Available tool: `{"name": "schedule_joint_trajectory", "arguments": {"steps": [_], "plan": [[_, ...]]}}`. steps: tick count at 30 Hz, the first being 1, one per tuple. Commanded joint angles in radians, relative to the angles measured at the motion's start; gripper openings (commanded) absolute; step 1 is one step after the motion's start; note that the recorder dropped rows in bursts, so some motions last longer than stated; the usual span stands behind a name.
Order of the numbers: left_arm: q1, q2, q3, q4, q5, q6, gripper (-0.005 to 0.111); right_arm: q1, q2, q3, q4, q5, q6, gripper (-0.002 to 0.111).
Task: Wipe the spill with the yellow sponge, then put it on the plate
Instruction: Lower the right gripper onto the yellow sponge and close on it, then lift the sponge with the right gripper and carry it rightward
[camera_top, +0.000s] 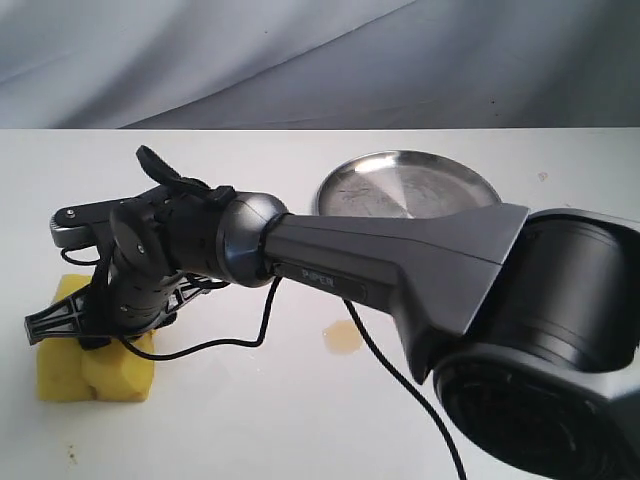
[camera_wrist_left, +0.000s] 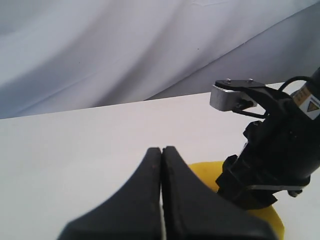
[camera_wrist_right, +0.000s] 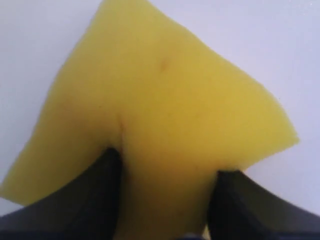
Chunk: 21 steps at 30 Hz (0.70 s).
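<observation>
The yellow sponge (camera_top: 95, 375) lies on the white table at the front left. My right gripper (camera_top: 88, 322) reaches across from the right and is closing on the sponge, pressing down from above. In the right wrist view the sponge (camera_wrist_right: 165, 95) fills the frame, and the dark fingers (camera_wrist_right: 107, 175) dent its sides with the gripper (camera_wrist_right: 169, 164) around it. The spill (camera_top: 343, 337) is a small amber puddle at the table's middle, apart from the sponge. Behind it sits the plate (camera_top: 410, 185), bare. My left gripper (camera_wrist_left: 162, 148) is shut on nothing, near the sponge (camera_wrist_left: 205, 172).
The right arm's thick black body (camera_top: 400, 265) spans the table between the spill and the plate. Its cable (camera_top: 250, 335) trails over the table beside the spill. A grey cloth backdrop (camera_top: 320, 60) hangs behind the table's far edge.
</observation>
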Motion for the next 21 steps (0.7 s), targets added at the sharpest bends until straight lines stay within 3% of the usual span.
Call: {"name": "schedule_joint_trajectory", "arguments": {"steps": [1, 4, 13, 21], "plan": [[0.001, -0.003, -0.003, 0.001, -0.007, -0.008, 0.000, -0.003, 0.021, -0.003, -0.042, 0.047, 0.007, 0.015], [0.001, -0.003, -0.003, 0.001, -0.007, -0.008, 0.000, -0.003, -0.006, -0.005, -0.062, 0.058, 0.007, 0.000], [0.001, -0.003, -0.003, 0.001, -0.007, -0.008, 0.000, -0.002, -0.222, 0.053, -0.268, 0.103, 0.027, 0.000], [0.001, -0.003, -0.003, 0.001, -0.007, -0.010, 0.000, -0.006, -0.622, 0.609, -0.629, -0.007, 0.250, 0.000]]}}
